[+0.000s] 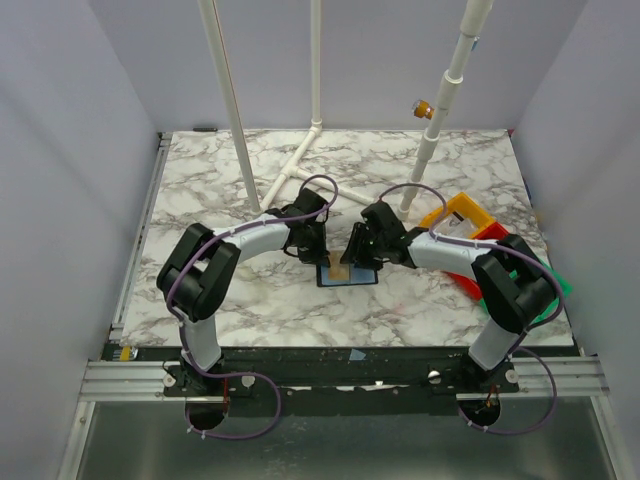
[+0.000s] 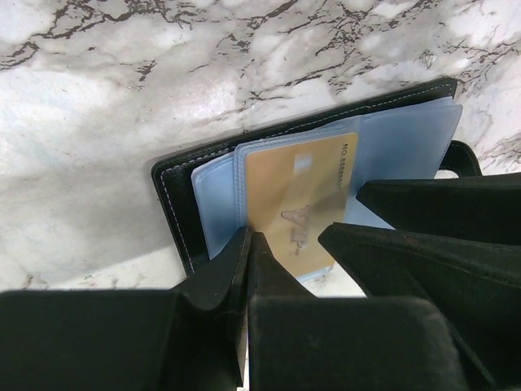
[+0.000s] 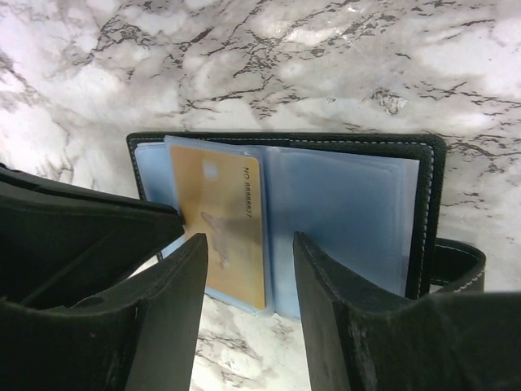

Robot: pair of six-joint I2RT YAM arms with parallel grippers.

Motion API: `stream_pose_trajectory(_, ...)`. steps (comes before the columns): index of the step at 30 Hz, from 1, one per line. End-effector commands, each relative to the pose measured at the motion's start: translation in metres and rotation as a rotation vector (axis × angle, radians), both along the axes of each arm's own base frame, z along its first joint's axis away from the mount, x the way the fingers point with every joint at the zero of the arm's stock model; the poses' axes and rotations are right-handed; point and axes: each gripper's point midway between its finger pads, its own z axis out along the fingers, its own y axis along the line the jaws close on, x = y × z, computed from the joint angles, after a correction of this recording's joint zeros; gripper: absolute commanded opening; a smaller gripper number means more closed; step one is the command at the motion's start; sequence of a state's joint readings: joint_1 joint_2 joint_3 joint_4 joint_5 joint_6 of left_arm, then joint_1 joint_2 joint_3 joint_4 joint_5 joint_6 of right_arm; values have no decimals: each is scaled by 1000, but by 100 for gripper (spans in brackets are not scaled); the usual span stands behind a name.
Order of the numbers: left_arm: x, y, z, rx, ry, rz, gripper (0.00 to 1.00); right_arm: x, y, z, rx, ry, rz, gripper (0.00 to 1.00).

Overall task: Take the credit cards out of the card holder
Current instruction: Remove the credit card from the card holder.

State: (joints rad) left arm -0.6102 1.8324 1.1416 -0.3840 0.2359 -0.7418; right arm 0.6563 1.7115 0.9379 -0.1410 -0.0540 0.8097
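Observation:
The card holder (image 1: 362,276) lies open on the marble table, black rim (image 3: 431,204) round pale blue sleeves (image 3: 342,212). One tan-gold credit card (image 2: 301,187) (image 3: 220,220) sits in its left sleeve. Other cards I cannot make out behind the blue plastic. My left gripper (image 2: 251,238) (image 1: 326,256) is shut, its tips down at the corner of the gold card's sleeve. Whether anything is pinched there I cannot see. My right gripper (image 3: 248,240) (image 1: 360,254) stands open just above the holder, one finger on each side of the middle fold, with nothing between them.
Yellow (image 1: 458,214), red (image 1: 492,236) and green (image 1: 556,286) bins stand stacked at the table's right edge, behind my right arm. A white pipe frame (image 1: 300,170) and an upright pole (image 1: 440,110) rise from the back of the table. The holder's strap tab (image 3: 460,261) sticks out sideways.

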Motion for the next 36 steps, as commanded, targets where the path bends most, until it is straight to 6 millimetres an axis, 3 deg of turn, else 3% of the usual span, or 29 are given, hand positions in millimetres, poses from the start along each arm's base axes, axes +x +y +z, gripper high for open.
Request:
stream_pose_trajectory(1, 1, -7, 1, -11, 6, -9, 0, -4, 11, -1, 115, 36, 21, 50)
stream_pose_trajectory(15, -1, -15, -2, -15, 18, -23, 0, -5, 19, -4, 201, 66, 21, 49)
stream_pose_trajectory(29, -6, -25, -11, -55, 69, -22, 0, -8, 11, -7, 367, 120, 19, 49)
stream_pose_trajectory(36, -7, -19, -20, -9, 95, -10, 0, -8, 3, -9, 389, 127, 3, 49)
